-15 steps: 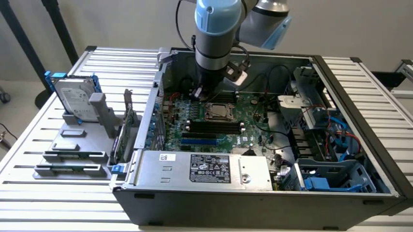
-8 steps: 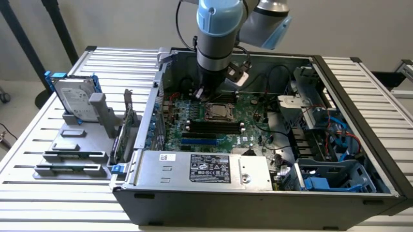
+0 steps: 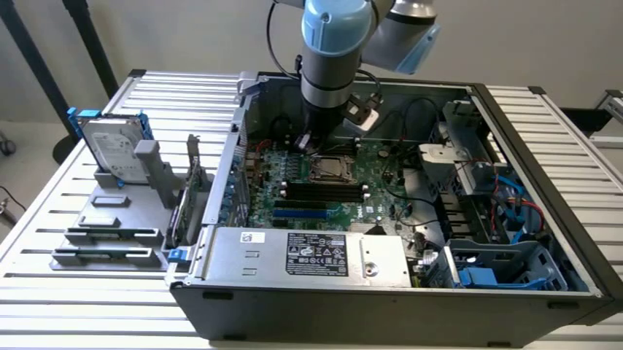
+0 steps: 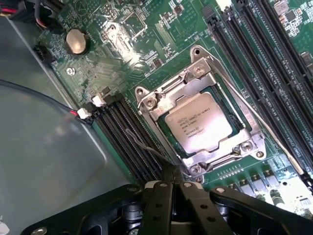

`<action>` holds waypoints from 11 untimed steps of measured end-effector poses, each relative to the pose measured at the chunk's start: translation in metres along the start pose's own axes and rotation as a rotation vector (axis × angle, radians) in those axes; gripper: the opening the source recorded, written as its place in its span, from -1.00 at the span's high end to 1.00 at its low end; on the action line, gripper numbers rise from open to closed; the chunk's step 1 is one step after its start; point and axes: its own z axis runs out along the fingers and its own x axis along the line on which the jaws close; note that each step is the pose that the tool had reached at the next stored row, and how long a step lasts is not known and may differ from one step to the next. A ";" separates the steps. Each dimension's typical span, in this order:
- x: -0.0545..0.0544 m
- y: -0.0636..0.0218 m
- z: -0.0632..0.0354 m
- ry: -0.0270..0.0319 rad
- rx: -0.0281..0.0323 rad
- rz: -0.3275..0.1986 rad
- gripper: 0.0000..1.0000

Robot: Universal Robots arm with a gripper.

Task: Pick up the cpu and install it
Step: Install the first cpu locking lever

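The cpu [image 4: 198, 128], a small square chip with a silver-grey printed top, lies flat in its socket on the green motherboard. A metal load frame [image 4: 195, 68] sits around its edges. In the exterior view the cpu [image 3: 327, 169] is mid-board inside the open computer case. My gripper [image 4: 172, 171] is shut, its fingertips just beside the socket's corner. A thin wire lever [image 4: 146, 147] runs up to them; whether they clasp it I cannot tell. From outside, the gripper [image 3: 309, 143] hangs low over the board, just behind the socket.
Black memory slots [image 4: 244, 58] flank the socket, and a coin battery [image 4: 77, 40] sits nearby. The power supply [image 3: 311, 255] fills the case front, with a blue drive cage [image 3: 497, 270] at the exterior view's right. A hard drive [image 3: 109, 149] stands on a grey fixture at its left.
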 end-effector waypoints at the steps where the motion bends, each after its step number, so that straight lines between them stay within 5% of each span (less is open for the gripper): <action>1: 0.000 -0.0001 0.0004 -0.0005 -0.0004 0.000 0.79; 11: 0.003 -0.0016 0.0032 -0.0073 -0.0035 0.001 0.79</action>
